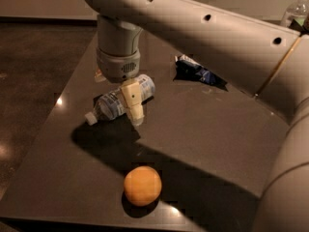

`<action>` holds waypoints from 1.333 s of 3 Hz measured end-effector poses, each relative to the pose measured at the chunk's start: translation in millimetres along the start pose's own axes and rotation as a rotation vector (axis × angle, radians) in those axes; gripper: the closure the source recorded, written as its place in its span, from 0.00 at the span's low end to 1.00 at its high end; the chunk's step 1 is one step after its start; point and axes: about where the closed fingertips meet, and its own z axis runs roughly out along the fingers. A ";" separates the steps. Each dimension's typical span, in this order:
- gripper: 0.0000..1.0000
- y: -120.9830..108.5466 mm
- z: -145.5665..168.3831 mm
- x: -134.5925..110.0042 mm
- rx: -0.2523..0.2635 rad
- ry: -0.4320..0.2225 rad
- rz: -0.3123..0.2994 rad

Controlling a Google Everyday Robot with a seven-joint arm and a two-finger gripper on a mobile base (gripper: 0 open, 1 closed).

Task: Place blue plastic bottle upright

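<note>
The blue plastic bottle (113, 103) lies on its side on the dark table (217, 139), left of the middle. Its white cap (90, 118) points toward the front left, and its base points toward the back right. My gripper (132, 105) hangs straight down from the large arm and is right over the bottle's middle. Its cream tip is in front of the label and hides part of it. The bottle rests on the table, not lifted.
An orange (142, 185) sits near the table's front edge. A wrinkly dark-blue-and-white snack bag (198, 71) lies at the back, right of the gripper. A clear bottle (295, 11) stands at the far right corner. The arm (217, 37) spans the upper right.
</note>
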 end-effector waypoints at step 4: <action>0.84 -5.4 -27.7 1.7 0.005 -0.070 0.032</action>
